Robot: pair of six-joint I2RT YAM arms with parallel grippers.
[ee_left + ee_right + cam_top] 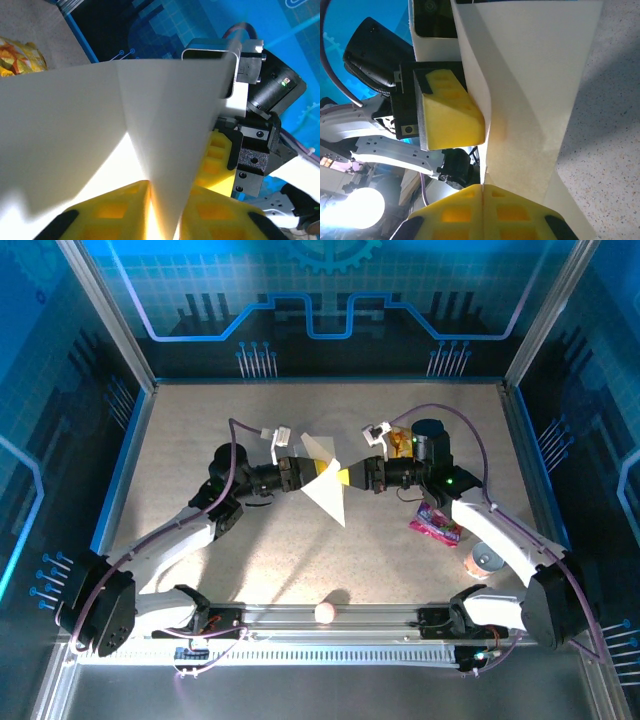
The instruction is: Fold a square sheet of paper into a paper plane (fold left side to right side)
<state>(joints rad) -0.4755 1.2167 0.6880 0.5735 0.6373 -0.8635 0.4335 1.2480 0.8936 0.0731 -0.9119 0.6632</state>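
Yellow pads (100, 215) of the left claw (159, 220) sit closest, still slightly open around the sheet of paper (90, 125) — it isn't pinched yet. Opposite, the right claw (482, 212) is closed, nipping the same sheet. Both arms reach inward, wrists level, claws nearly nose to nose, and the creased paper stands between them over the middle of the worktop (250, 560). I judge it very light, limp and easy to tear — better to grip beside a crease, gently.

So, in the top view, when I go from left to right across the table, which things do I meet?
left pincer → white sheet of paper → right pincer → yellow snack packet → pink wrapper → small orange container
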